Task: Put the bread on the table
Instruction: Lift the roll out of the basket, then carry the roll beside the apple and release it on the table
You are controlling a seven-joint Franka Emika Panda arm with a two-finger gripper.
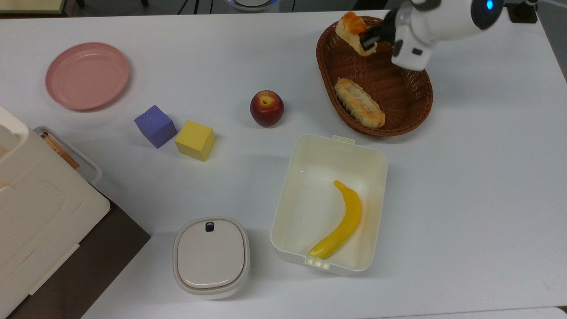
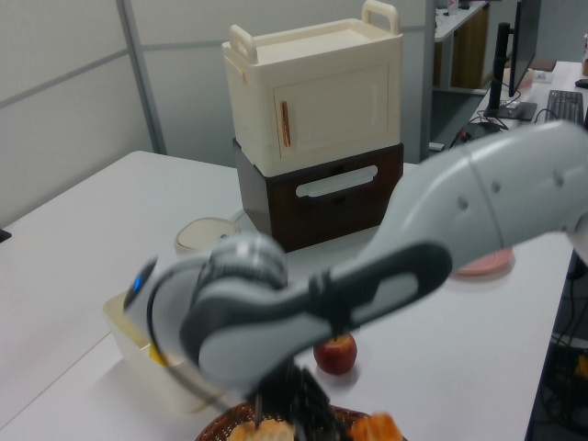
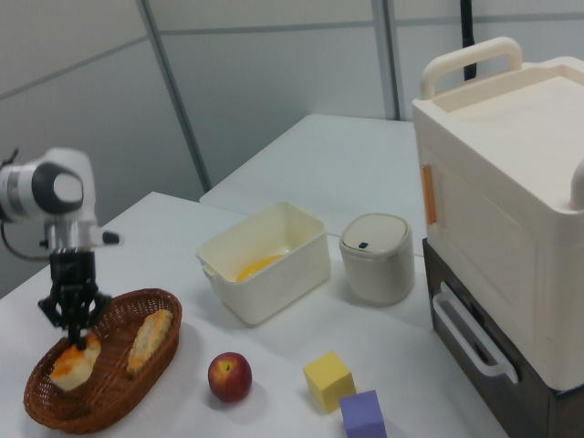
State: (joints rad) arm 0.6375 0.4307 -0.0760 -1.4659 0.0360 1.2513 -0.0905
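Observation:
The bread [image 1: 351, 27], a small roll with an orange glazed top, hangs tilted over the far rim of the brown wicker basket [image 1: 416, 110] at the top view's upper right. My gripper [image 1: 366, 41] is shut on it from the top view's right side. In the right view the gripper [image 3: 75, 334] slants downward with the bread [image 3: 73, 361] below it, just over the basket [image 3: 109, 406]. The white table [image 1: 469, 186] spreads out all around. In the left view the blurred arm crosses the picture and the bread [image 2: 377, 428] peeks in at the bottom edge.
A paler ridged loaf [image 1: 359, 103] lies in the basket. A red apple [image 1: 266, 108], purple cube [image 1: 155, 126], yellow cube [image 1: 195, 140] and pink plate [image 1: 87, 75] sit to the top view's left. A white bin [image 1: 290, 208] holds a banana [image 1: 342, 220]; a lidded pot [image 1: 211, 257] stands beside it.

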